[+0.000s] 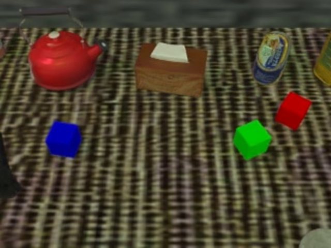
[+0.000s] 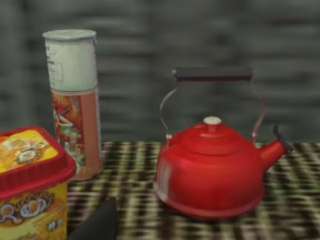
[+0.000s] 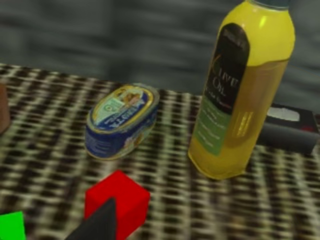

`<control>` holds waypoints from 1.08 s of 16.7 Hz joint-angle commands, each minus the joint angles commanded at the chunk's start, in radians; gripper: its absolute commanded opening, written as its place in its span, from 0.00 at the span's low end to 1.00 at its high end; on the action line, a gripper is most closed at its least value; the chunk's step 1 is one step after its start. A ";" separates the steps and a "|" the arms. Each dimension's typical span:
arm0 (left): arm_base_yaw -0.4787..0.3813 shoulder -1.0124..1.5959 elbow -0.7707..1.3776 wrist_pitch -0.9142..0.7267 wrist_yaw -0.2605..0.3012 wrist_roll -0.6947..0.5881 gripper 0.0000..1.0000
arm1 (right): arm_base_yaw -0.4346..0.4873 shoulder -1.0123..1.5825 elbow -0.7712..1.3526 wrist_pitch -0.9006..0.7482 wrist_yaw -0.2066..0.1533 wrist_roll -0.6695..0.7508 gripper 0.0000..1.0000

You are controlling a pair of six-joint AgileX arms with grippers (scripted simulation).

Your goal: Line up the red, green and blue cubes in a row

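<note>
Both arms sit low at the near corners, parked. The left arm (image 1: 6,175) shows only as a dark shape at the table's left edge, the right arm (image 1: 318,238) not at all. Neither claw's opening can be read: each wrist view catches just one dark fingertip, left (image 2: 97,222) and right (image 3: 97,222).

Out on the woven cloth (image 1: 165,196), nothing is lined up yet. The blue cube (image 1: 63,138) sits alone at the left, well apart from the others. The green cube (image 1: 252,139) is over on the right, about level with the blue. The red cube (image 1: 292,110) lies just beyond the green and a touch further right, near it but not touching.

Here's the relation that counts: the right wrist view has the red cube (image 3: 117,202) right off its fingertip, green at the frame's corner (image 3: 12,226). So I'd say the right arm is nearer to both of those, while blue belongs to the left arm's side.

Further back stand a can (image 1: 270,57) and an oil bottle (image 3: 240,90) at the right, a tissue box (image 1: 170,70) in the middle and the kettle (image 1: 61,59) at the far left.
</note>
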 joint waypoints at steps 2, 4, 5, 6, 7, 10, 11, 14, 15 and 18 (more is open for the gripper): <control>0.000 0.000 0.000 0.000 0.000 0.000 1.00 | 0.010 0.198 0.177 -0.106 0.001 -0.067 1.00; 0.000 0.000 0.000 0.000 0.000 0.000 1.00 | 0.021 0.430 0.369 -0.223 0.003 -0.141 1.00; 0.000 0.000 0.000 0.000 0.000 0.000 1.00 | 0.027 0.554 0.467 -0.285 0.005 -0.180 1.00; 0.000 0.000 0.000 0.000 0.000 0.000 1.00 | 0.033 0.681 0.565 -0.348 0.006 -0.219 1.00; 0.000 0.000 0.000 0.000 0.000 0.000 1.00 | 0.040 0.809 0.663 -0.411 0.007 -0.258 1.00; 0.000 0.000 0.000 0.000 0.000 0.000 1.00 | 0.058 1.179 0.945 -0.596 0.011 -0.371 1.00; 0.000 0.000 0.000 0.000 0.000 0.000 1.00 | 0.064 1.291 1.032 -0.654 0.012 -0.407 1.00; 0.000 0.000 0.000 0.000 0.000 0.000 1.00 | 0.080 1.579 1.273 -0.808 0.013 -0.503 1.00; 0.000 0.000 0.000 0.000 0.000 0.000 1.00 | 0.085 1.657 1.346 -0.852 0.013 -0.531 1.00; 0.000 0.000 0.000 0.000 0.000 0.000 1.00 | 0.096 1.848 1.536 -0.954 0.011 -0.601 1.00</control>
